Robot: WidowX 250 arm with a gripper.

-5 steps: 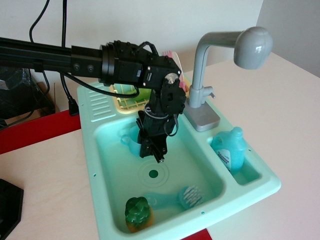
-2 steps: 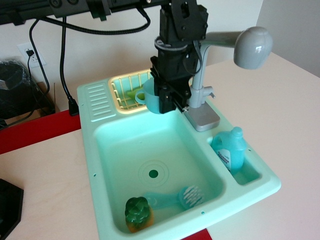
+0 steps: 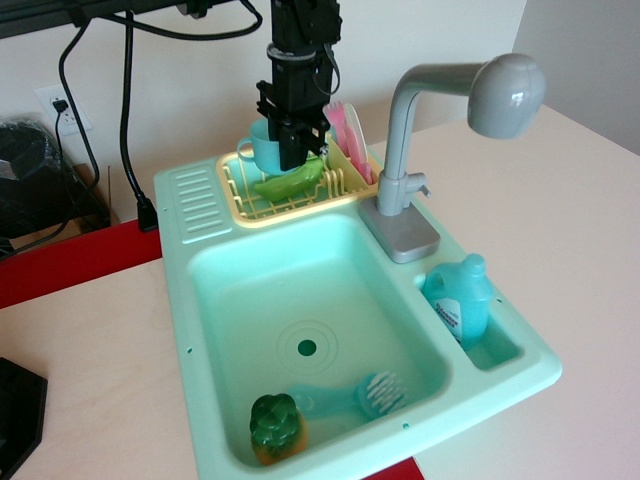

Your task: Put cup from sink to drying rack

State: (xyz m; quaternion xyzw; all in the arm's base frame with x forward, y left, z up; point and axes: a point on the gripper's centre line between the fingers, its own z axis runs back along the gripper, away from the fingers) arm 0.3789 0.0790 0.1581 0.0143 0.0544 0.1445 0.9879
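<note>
The light teal-blue cup [image 3: 263,147] hangs in my black gripper [image 3: 291,148], handle pointing left, just above the back of the pale yellow drying rack [image 3: 252,202]. The gripper comes down from above and is shut on the cup's right side. A green item [image 3: 288,181] lies in the rack under the cup, and pink plates [image 3: 348,135] stand at the rack's right end. The mint-green sink [image 3: 215,310] has its basin in front of the rack, with the round drain [image 3: 307,348] in the middle.
A grey faucet [image 3: 430,110] rises right of the rack. A blue soap bottle [image 3: 460,297] stands in the sink's right pocket. A blue brush [image 3: 360,393] and a green-orange toy [image 3: 275,427] lie at the basin's front. Black cables [image 3: 128,110] hang at the back left.
The gripper lifted the cup out of the basin, carried it up and back, and now holds it over the far part of the drying rack.
</note>
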